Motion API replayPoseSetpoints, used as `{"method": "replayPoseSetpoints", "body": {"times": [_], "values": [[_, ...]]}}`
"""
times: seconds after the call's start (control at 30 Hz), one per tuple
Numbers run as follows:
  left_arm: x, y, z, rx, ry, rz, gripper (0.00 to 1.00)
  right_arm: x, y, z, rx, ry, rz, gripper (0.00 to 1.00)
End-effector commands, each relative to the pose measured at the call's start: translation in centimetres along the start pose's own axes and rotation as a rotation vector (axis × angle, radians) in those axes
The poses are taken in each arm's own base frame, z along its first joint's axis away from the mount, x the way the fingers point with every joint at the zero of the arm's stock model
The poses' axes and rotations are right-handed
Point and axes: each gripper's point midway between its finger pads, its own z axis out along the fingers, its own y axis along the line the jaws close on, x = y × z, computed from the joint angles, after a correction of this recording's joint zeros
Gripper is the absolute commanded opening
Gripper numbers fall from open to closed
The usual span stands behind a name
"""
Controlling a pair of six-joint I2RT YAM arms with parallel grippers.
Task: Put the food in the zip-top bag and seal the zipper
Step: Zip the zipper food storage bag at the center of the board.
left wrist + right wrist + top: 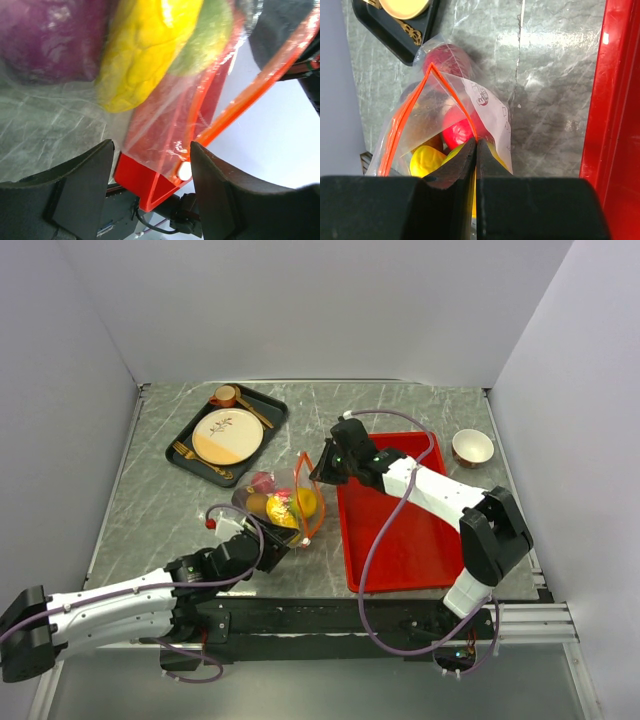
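The zip-top bag [262,502] lies mid-table with the food inside: a yellow piece [145,50], a purple one [45,40], a green one [212,30], a red one [457,132] and a maroon one [445,57]. My right gripper [476,142] is shut on the orange-red zipper [410,107] at the far end of the mouth, holding it up [318,472]. My left gripper [150,150] is open at the near corner of the bag [283,540]. The zipper's white tab [185,171] sits between its fingers, close to the right one [225,190].
A red tray [400,530] lies just right of the bag, under my right arm. A black tray [268,412] with a patterned plate [228,435], gold cutlery and a cup sits at the back left. A small bowl [472,447] stands at the back right.
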Motion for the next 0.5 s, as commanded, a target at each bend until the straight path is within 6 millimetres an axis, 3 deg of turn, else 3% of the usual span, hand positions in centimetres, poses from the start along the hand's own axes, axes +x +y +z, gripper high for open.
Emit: {"method": "replayPoseSetpoints", "body": {"times": [0.0,0.47], "values": [[0.62,-0.72,-0.03,0.04,0.023,-0.065,0.67,-1.25,2.22,-2.02,-0.079,-0.065,0.006,0.07],[1.04,-0.8,0.18,0.064,0.026,-0.143,0.58,-0.41,2.07,-2.4,-0.085,-0.045,0.001,0.07]]}}
